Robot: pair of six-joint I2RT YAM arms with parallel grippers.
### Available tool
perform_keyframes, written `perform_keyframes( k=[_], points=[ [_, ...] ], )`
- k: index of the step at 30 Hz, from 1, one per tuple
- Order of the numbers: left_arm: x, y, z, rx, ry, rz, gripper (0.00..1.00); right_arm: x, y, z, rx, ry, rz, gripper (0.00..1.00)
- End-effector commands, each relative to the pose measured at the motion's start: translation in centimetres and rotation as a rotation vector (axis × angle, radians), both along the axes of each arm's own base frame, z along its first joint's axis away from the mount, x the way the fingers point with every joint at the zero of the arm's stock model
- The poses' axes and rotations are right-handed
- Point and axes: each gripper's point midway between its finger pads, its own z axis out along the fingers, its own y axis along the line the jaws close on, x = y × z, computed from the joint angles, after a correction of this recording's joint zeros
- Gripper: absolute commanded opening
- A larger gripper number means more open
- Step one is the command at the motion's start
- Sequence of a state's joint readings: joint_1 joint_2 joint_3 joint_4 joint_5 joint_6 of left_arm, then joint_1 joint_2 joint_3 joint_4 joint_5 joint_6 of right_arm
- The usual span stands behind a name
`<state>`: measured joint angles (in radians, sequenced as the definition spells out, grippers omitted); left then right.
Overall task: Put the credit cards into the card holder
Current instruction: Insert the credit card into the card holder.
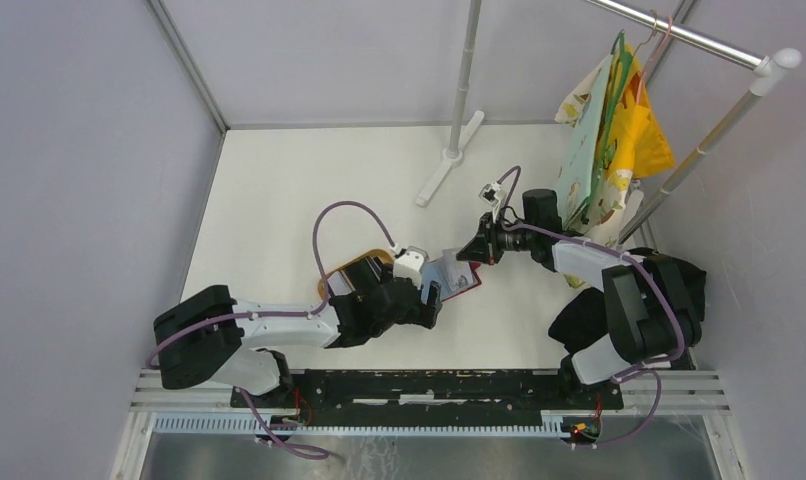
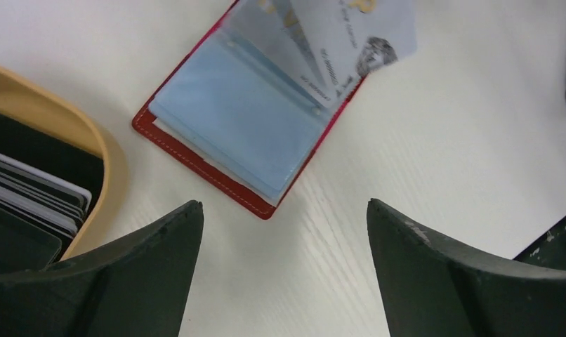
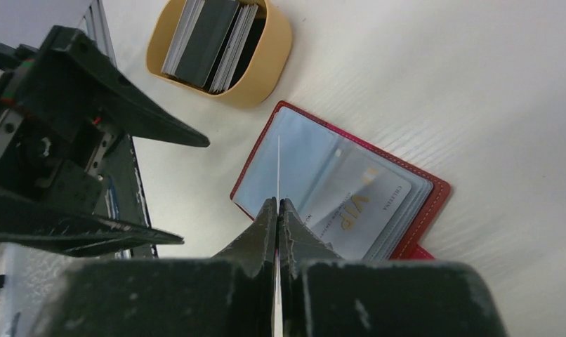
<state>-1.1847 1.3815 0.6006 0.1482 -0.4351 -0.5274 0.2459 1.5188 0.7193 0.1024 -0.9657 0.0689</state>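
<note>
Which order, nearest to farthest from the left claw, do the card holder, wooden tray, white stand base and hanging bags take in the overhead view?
1. Card holder, just right of the left claw.
2. Wooden tray, to its left, partly under the arm.
3. White stand base, toward the table's back.
4. Hanging bags, far right on the rail.

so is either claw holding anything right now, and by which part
The right claw pinches a pale credit card by its near edge, the card seen edge-on over the open card holder. The left claw is open and holds nothing.
</note>
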Motion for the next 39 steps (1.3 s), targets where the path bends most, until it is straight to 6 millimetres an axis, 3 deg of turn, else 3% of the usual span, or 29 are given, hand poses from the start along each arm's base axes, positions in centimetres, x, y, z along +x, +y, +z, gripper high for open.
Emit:
perform_keyframes(
  k=[1, 8, 12, 32, 39],
  points=[
    [1.0, -1.0, 1.6, -0.287, 0.108, 0.096, 0.91, 0.6, 1.2, 1.4, 0.128, 0.051, -0.019, 0.00],
    [2.2, 1.3, 0.4, -0.359, 0.196, 0.254, 0.67, 0.9, 1.7, 0.2, 0.180, 0.162, -0.048, 0.00],
    [2.4, 2.1, -0.9, -0.359, 0.235, 0.299, 0.66, 1.2, 1.6, -0.6, 0.166, 0.187, -0.063, 0.00],
    [3.5, 2.4, -4.0, -0.226, 0.264, 0.361, 0.66, 2.2, 0.9, -3.0, 0.112, 0.212, -0.097, 0.00],
    [3.6, 2.4, -4.6, -0.191, 0.268, 0.362, 0.62, 2.5, 0.6, -4.0, 0.071, 0.204, -0.109, 0.00]
  ],
)
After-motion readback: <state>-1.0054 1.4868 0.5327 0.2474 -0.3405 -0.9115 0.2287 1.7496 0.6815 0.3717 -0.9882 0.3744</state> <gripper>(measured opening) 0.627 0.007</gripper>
